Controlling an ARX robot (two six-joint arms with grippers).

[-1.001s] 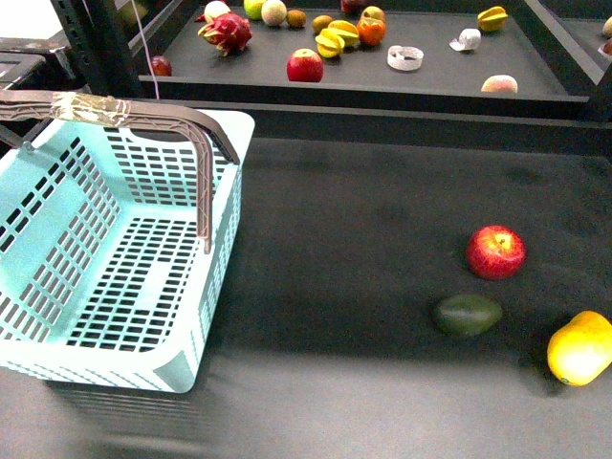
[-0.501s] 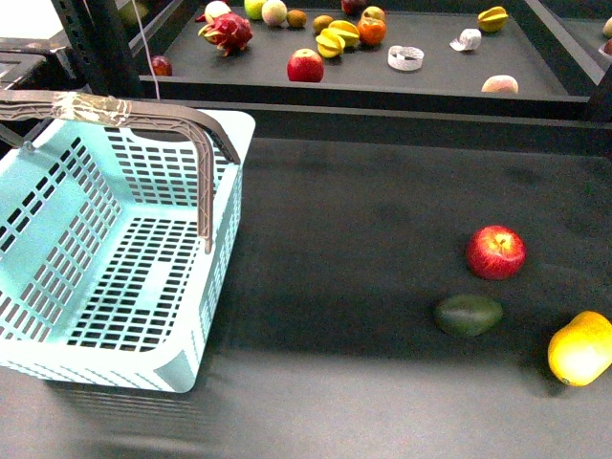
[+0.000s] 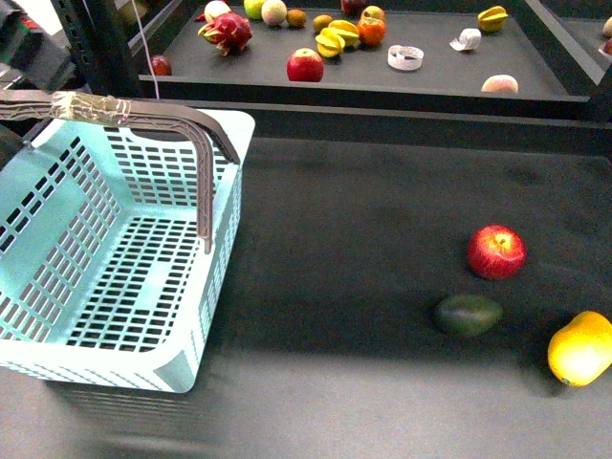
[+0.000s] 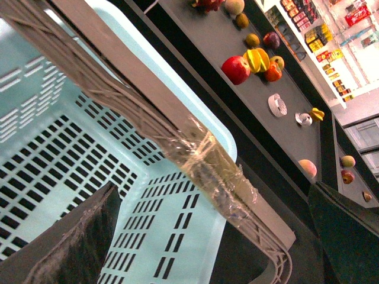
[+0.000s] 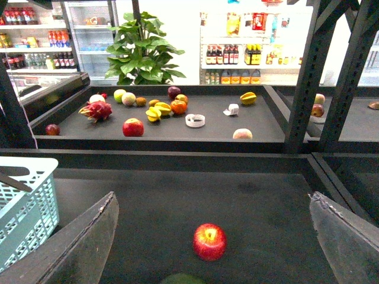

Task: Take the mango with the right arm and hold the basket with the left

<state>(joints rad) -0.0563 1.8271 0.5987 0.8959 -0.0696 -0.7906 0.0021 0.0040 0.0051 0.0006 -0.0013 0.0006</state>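
Your left arm is what has changed. Its black body with a red mark now fills the top-left corner of the front view, where the earlier pictures showed something flatter and greyer. It sits just beyond the far end of the taped handle of the basket.

Nothing else has moved. The basket stands in the same spot on the left of the bench. The mango lies at the bench's right edge, close to you. It is near the avocado but not touching it, and the apple sits a little further back.

In the left wrist view, the left fingers are spread wide and the taped handle runs across the gap between them. Nothing is pinched yet, and you cannot tell from here whether they are level with the handle or above it.

The right fingers are also spread and empty. They face the apple, with a sliver of avocado at that picture's edge. The mango is not in that view at all.

I judge that the basket hold is only being lined up and the mango pick has not begun. The right arm will need to aim further to its right.
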